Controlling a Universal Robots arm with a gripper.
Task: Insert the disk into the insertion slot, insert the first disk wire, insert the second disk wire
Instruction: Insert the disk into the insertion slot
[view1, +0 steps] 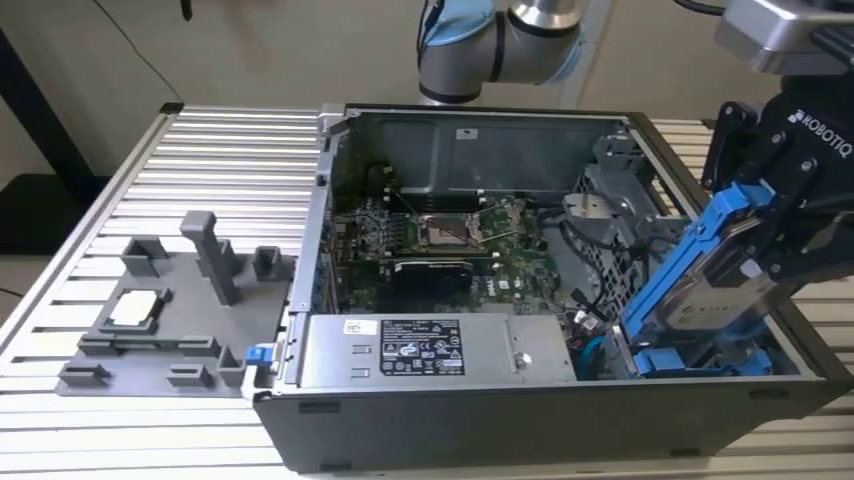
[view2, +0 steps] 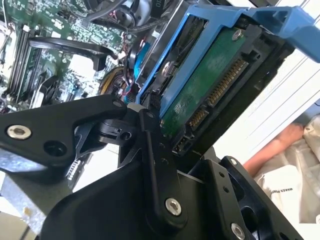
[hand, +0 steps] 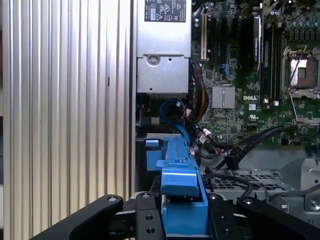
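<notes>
The disk (view1: 721, 280), a silver drive in a bright blue caddy, is tilted steeply at the case's corner on the exterior view's right. My gripper (view1: 771, 245) is shut on its upper part. Its lower end reaches down into the insertion slot (view1: 694, 362), a grey bay with blue guides. In the second wrist view the disk (view2: 210, 85) shows its green circuit board and connector pins, with a black finger (view2: 150, 150) against its edge. In the first wrist view the blue caddy (hand: 180, 182) sits between my fingers (hand: 145, 220), edge-on above the bay.
The grey labelled power-supply box (view1: 414, 350) lies beside the slot, with blue and red cables (hand: 175, 107) looped between them. The motherboard (view1: 441, 235) covers part of the case floor. A grey fixture (view1: 174, 310) stands on the ribbed table. A person's arm (view2: 280, 145) is nearby.
</notes>
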